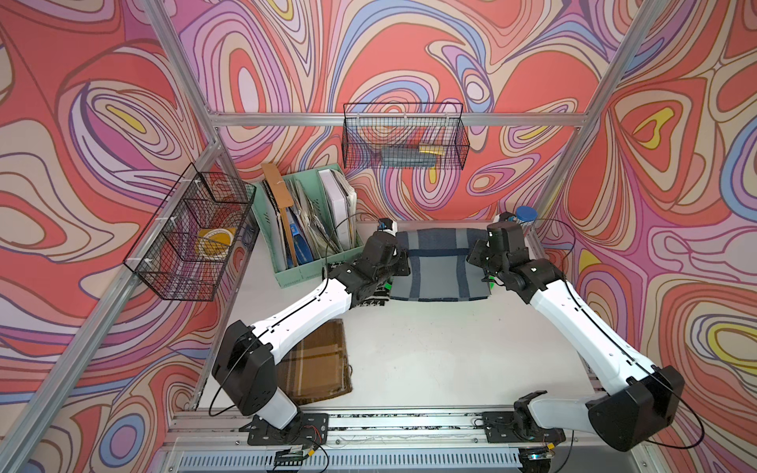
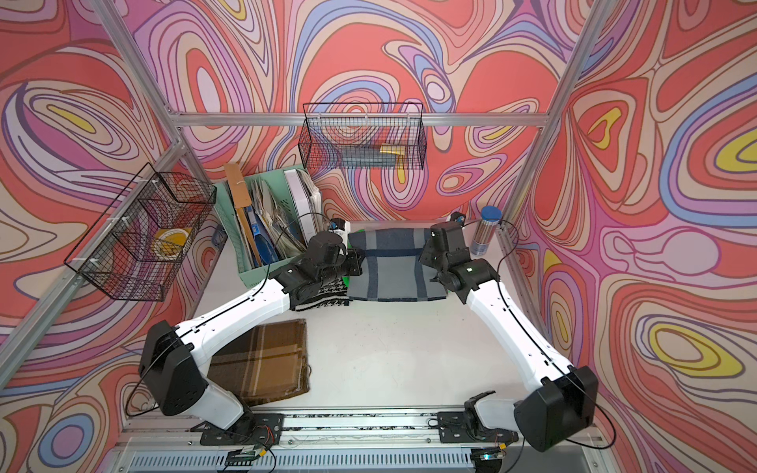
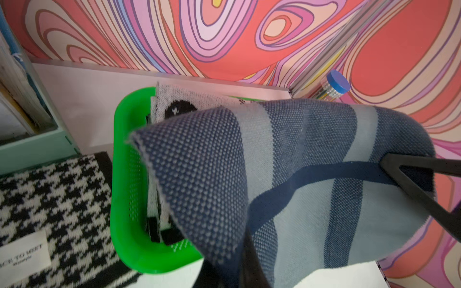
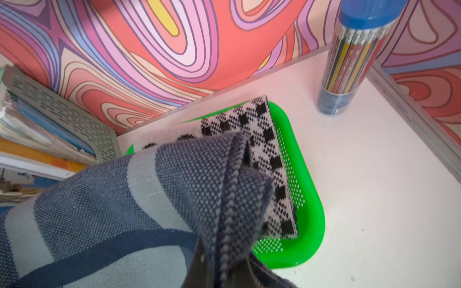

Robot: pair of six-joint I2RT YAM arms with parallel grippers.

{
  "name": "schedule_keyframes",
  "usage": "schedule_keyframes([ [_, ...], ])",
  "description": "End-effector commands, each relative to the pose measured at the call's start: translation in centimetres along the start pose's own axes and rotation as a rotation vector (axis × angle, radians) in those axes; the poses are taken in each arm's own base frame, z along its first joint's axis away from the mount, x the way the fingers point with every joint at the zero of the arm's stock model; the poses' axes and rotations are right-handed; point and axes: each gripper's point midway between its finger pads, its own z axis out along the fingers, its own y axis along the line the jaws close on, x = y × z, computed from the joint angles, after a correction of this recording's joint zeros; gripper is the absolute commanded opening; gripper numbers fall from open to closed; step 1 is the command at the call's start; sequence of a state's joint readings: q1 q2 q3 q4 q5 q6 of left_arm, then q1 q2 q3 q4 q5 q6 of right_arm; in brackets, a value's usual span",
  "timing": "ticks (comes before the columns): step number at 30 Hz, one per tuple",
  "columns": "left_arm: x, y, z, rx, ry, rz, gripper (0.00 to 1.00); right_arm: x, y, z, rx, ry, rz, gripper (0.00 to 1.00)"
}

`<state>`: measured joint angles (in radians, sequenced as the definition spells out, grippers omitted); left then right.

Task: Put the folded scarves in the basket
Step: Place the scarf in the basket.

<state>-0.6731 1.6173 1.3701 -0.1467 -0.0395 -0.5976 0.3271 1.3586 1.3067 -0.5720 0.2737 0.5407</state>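
Matt knitted cloth, glossy plastic

The blue striped scarf [image 3: 311, 187] is a soft, matt knit with a pebbly weave. The basket [image 3: 119, 199] is glossy bright green plastic, perforated. The black-and-white checked scarf [image 4: 264, 139] and the houndstooth scarf [image 3: 50, 194] are coarser matt knits. The bench [image 4: 374, 199] is smooth, matt white. The pencil tube [image 4: 349, 62] is clear shiny plastic with a blue plastic cap. The wire basket [image 1: 403, 135] is thin black metal.

blue-grey striped scarf [image 1: 436, 262], bright green basket [image 3: 124, 174]
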Motion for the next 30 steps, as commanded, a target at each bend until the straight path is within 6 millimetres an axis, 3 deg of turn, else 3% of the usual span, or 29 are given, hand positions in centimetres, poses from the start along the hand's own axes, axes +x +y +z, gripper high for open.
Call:
schedule_keyframes([
  [1, -2.2, 0.0, 1.9, 0.029, -0.008, 0.007, 0.0, -3.4, -0.5, 1.2, 0.024, -0.085, 0.0, 0.0],
  [6, -3.3, 0.8, 4.9, 0.025, 0.013, -0.008, 0.0, -4.0, -1.3, 4.1, 0.054, -0.067, -0.001, 0.0],
  [13, -2.3, 2.6, 8.7, -0.016, 0.066, -0.017, 0.0, -3.3, -3.0, 7.2, 0.079, -0.035, 0.009, 0.0],
  [25, -1.0, 5.5, 11.1, -0.074, 0.117, -0.057, 0.0, -1.4, -4.5, 11.8, 0.088, 0.05, 0.022, 0.0],
  [26, -1.1, 5.4, 11.2, -0.06, 0.125, -0.057, 0.18, -1.3, -4.5, 12.1, 0.095, 0.061, 0.02, 0.04],
  [27, -1.3, 4.8, 11.2, -0.027, 0.132, -0.049, 0.55, -1.3, -4.5, 12.1, 0.098, 0.069, 0.018, 0.2],
  [28, -1.5, 4.4, 11.1, -0.006, 0.133, -0.041, 0.78, -1.4, -4.5, 12.2, 0.102, 0.074, 0.016, 0.37],
  [29, -1.9, 4.0, 10.6, 0.005, 0.125, -0.039, 0.92, -1.7, -4.3, 12.0, 0.1, 0.072, 0.011, 0.53],
  [30, -2.2, 3.8, 10.2, 0.013, 0.119, -0.041, 0.98, -2.0, -4.3, 11.7, 0.101, 0.067, 0.009, 0.6],
])
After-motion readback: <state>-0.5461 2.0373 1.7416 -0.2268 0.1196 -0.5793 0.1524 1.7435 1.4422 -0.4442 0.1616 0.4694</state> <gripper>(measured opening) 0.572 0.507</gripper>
